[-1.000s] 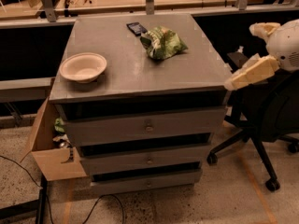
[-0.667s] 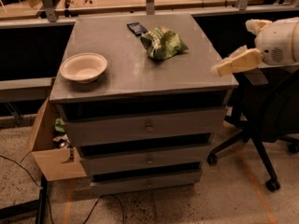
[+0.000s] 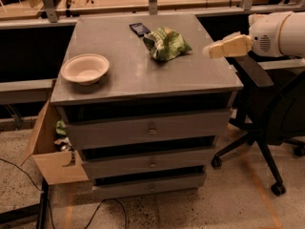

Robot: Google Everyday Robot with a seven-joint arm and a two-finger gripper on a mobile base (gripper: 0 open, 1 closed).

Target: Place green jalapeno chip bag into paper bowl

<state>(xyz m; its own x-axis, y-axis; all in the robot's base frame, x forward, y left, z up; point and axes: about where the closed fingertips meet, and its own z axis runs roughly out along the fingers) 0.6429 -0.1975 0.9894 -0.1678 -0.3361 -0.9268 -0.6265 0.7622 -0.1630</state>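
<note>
Closing in from three o'clock, your gripper [image 3: 213, 50] nears the green jalapeno chip bag [image 3: 166, 44] for the grasp, empty; it is fully open.

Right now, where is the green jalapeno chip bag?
Camera view: the green jalapeno chip bag lies far back on the cabinet top, beside the dark packet; the gripper hovers picture-right of it.

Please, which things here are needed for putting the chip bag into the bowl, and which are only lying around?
For the job: green jalapeno chip bag, paper bowl, gripper by the right edge of the cabinet.
Just lying about: small dark packet, cardboard box, office chair.
</note>
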